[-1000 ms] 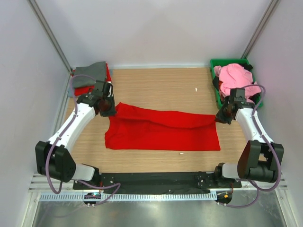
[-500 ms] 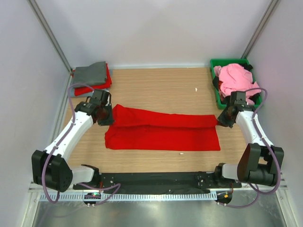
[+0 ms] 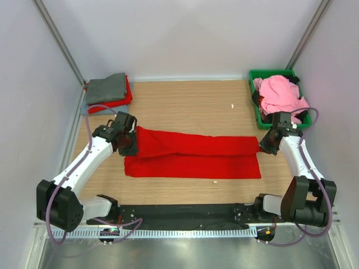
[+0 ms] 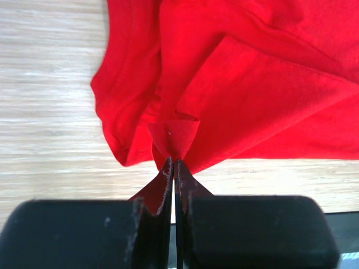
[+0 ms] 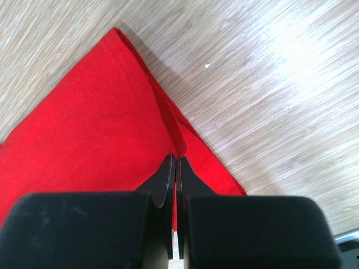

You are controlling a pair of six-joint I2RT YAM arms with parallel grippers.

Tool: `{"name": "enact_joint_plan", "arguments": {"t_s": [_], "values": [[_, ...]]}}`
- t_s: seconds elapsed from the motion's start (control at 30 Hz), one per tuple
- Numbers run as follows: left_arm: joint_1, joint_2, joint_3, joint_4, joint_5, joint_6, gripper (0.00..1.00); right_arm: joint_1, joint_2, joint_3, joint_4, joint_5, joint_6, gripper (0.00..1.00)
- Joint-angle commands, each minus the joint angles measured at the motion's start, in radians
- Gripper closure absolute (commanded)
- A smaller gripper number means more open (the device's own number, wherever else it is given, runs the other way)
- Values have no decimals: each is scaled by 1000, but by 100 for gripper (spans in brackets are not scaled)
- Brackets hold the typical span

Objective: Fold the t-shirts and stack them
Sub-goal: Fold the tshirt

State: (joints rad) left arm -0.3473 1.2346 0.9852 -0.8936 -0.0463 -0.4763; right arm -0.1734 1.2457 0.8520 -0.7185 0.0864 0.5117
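Observation:
A large bright red t-shirt (image 3: 193,156) lies as a wide folded band across the middle of the table. My left gripper (image 3: 128,144) is shut on its far left corner, pinching a bunch of red cloth (image 4: 174,137) above the wood. My right gripper (image 3: 263,144) is shut on its far right corner (image 5: 178,147), low over the table. A stack of folded shirts, grey (image 3: 106,87) over red (image 3: 115,102), sits at the back left. A pink shirt (image 3: 277,92) lies heaped in the bin over dark cloth.
A green plastic bin (image 3: 255,74) stands at the back right, close behind my right arm. White walls close the left, right and back sides. Small white specks lie on the wood (image 3: 232,106). A black rail runs along the near edge.
Both grippers have pulled the shirt's held edge a little toward the near side. The left gripper moved nearer; the right gripper moved nearer. The band is about as wide as before.

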Motion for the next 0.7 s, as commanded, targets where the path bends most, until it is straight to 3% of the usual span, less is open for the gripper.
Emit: {"name": "enact_joint_plan", "arguments": {"t_s": [0.0,0.13,0.23,0.3,0.37,0.43,0.47,0.57,0.67], "values": [[-21,12,10,-33,-33,-30,99,-5,-28,2,5,53,13,99],[-25,16,30,-91,-44,-54,94,-6,-23,1,-7,79,24,99],[-27,-7,41,-129,-44,-61,92,-8,-32,1,-15,98,40,90],[-27,-21,59,-168,-52,-58,81,-8,-35,2,-16,89,45,66],[-27,-29,79,-200,-52,-55,56,-9,-42,4,-21,102,53,41],[-27,-43,93,-214,-44,-53,43,-9,-57,10,-21,137,63,31],[-25,-49,111,-218,-43,-53,38,-9,-61,13,-18,142,70,31],[-25,-58,136,-187,-69,-56,36,-9,-57,41,-4,115,67,30],[-25,-26,145,-118,-104,-65,37,-8,-23,56,45,-23,53,34]]}}
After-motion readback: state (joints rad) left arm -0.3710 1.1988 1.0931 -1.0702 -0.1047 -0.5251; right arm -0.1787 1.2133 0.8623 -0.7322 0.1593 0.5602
